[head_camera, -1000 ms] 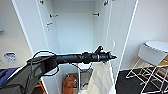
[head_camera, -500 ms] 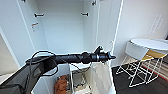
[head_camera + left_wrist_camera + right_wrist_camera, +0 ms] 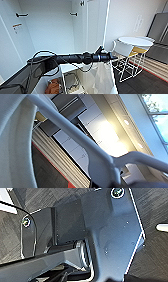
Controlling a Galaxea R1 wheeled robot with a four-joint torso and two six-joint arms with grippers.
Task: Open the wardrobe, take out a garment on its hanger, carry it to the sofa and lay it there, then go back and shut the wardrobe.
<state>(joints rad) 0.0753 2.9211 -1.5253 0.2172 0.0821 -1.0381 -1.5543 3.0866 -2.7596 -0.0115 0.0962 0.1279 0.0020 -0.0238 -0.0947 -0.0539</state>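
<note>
Wardrobe (image 3: 50, 37) slides leftward in the head view as the robot turns, a white round desk (image 3: 135, 41) with wire chairs swinging in on the right, so I judge the carry to the sofa is beginning. Left gripper (image 3: 112, 57), arm stretched out, has its fingers clamped on the hanger (image 3: 75, 139), and the white T-shirt (image 3: 102, 77) hangs limp straight beneath them, outside the open wardrobe.

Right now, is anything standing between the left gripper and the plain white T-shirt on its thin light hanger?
Nothing visible does. The left gripper holds the thin light hanger, and the plain white T-shirt hangs right below it, before the open white wardrobe. A white wire-legged chair stands well beyond the T-shirt.
</note>
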